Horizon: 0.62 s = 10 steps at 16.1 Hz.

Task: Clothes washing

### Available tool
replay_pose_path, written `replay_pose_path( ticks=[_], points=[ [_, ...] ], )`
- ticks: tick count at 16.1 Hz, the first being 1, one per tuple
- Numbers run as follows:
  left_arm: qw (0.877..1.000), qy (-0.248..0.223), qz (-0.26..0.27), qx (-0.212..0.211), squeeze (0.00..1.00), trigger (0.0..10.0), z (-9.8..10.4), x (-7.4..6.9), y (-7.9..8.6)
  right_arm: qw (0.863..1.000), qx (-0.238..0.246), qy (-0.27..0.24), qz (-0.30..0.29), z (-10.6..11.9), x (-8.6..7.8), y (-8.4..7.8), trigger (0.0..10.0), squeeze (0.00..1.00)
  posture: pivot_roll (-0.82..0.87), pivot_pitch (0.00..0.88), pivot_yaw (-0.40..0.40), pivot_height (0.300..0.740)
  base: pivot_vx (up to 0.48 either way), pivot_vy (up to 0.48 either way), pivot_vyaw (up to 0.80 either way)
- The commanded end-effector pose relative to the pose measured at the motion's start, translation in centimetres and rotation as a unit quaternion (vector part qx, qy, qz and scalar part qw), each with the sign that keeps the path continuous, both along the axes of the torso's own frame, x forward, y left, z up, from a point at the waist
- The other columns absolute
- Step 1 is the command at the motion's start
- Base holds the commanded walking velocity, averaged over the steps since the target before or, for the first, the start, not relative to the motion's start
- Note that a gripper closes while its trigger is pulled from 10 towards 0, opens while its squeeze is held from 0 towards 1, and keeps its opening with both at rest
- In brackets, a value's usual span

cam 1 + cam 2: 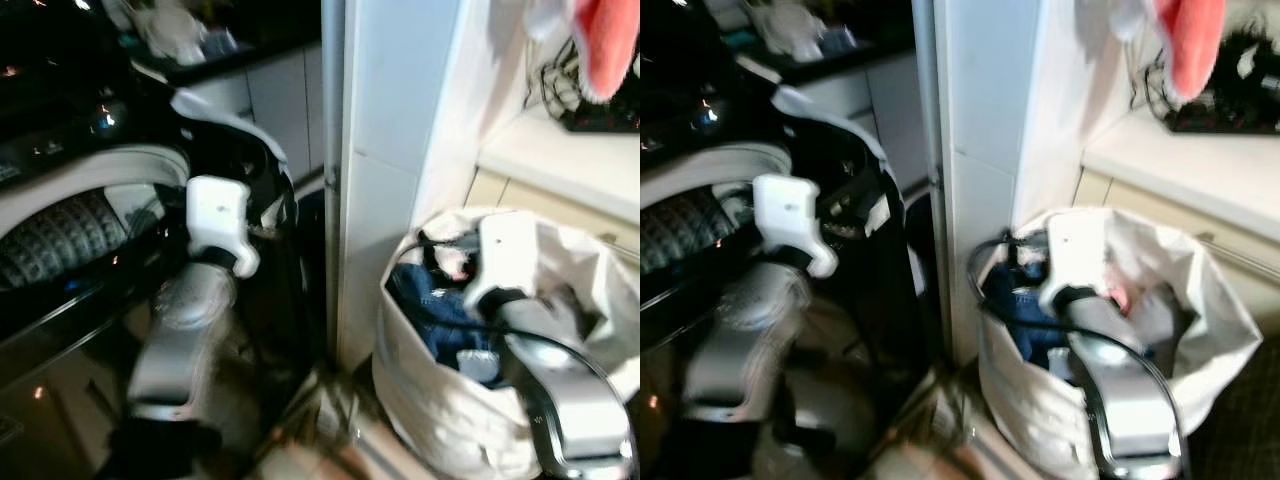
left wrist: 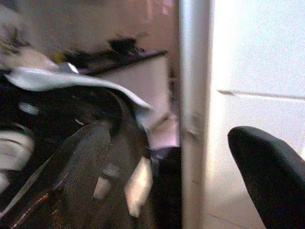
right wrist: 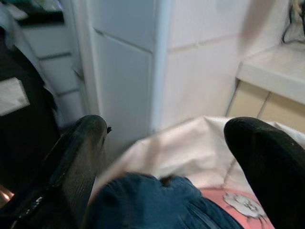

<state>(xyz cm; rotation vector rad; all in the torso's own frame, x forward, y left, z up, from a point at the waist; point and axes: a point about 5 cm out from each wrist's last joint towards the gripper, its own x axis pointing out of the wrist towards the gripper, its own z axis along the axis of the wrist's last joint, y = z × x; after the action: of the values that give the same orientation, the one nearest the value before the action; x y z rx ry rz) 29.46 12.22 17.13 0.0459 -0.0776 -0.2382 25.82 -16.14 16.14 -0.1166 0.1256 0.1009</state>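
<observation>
right tool (image 3: 167,157) spread above jeans (image 3: 143,200)

White cloth bag (image 1: 440,400); blue garment (image 3: 143,202), seemingly denim.

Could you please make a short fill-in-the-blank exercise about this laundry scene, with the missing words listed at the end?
1. The right end effector hovers with its fingers spread over a white laundry ____.
2. The garment directly below its fingers is ____ in colour.
3. The left end effector is raised beside the black washing ____.
4. Between the two arms stands a white ____.

Missing words: bag; blue; machine; pillar
</observation>
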Motion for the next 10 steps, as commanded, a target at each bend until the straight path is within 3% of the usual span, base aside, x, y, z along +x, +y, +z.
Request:
replay_pose_path(
  ticks=[1,3,7,9,10],
  points=[
    [1.0,0.008,0.016,0.005,0.0,10.0,-0.2,0.1,1.0,1.0,0.014,0.004,0.02,0.2,0.2,0.4,10.0,0.0,-0.07,0.0,0.046,0.74,0.0,0.0,0.0],
    [1.0,0.009,0.02,0.003,0.0,10.0,-0.2,0.2,1.2,0.999,0.034,0.014,0.029,0.2,0.4,0.2,10.0,0.0,-0.07,0.0,0.045,0.74,0.0,0.0,0.0],
    [1.0,0.011,0.015,-0.001,0.0,10.0,-0.1,0.4,1.1,0.999,-0.013,0.041,0.028,0.1,1.2,-1.9,10.0,0.0,-0.07,0.0,0.045,0.74,0.0,0.0,0.0],
    [1.0,0.011,0.008,0.001,0.0,10.0,-0.1,0.5,0.8,0.997,-0.012,0.072,0.033,-0.1,1.4,-2.7,10.0,0.0,-0.07,0.0,0.042,0.74,0.0,0.0,0.0],
    [1.0,0.011,-0.002,0.0,0.0,10.0,-0.1,0.5,0.6,0.994,-0.016,0.094,0.047,-0.2,1.4,-3.2,10.0,0.55,-0.07,0.0,0.041,0.74,0.0,0.0,0.0]
  ],
)
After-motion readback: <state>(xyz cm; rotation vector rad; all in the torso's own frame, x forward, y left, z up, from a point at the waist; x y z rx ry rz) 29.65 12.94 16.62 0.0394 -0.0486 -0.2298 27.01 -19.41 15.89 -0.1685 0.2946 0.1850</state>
